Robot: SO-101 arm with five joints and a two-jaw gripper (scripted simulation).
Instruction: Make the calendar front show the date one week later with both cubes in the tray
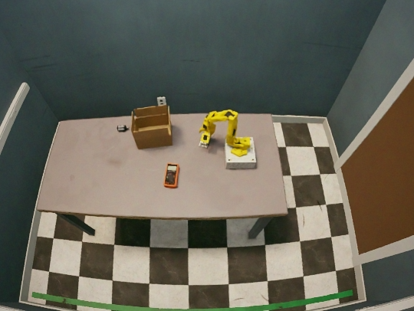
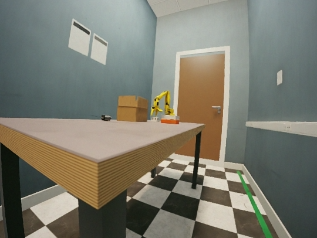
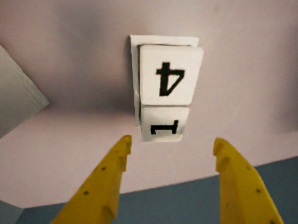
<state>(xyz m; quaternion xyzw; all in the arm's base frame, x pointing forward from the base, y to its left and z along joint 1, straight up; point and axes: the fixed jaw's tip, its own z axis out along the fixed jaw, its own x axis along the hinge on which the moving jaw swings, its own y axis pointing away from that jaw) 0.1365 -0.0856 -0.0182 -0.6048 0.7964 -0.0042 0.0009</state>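
Observation:
The two white cubes stand side by side in the white tray. In the wrist view one cube has a black 4 on its top, lying turned, and the other cube has a black 1 on its top, lying sideways. The cubes also show small in the top view and the exterior view. The front with the date and month's name cannot be read in any view. My gripper is open and empty. It hangs above the calendar, with the fingertips past the end where the 1 cube stands.
The white base block of the arm is beside the calendar. An open cardboard box stands on the table's other side. An orange multimeter and a small black object lie on the table.

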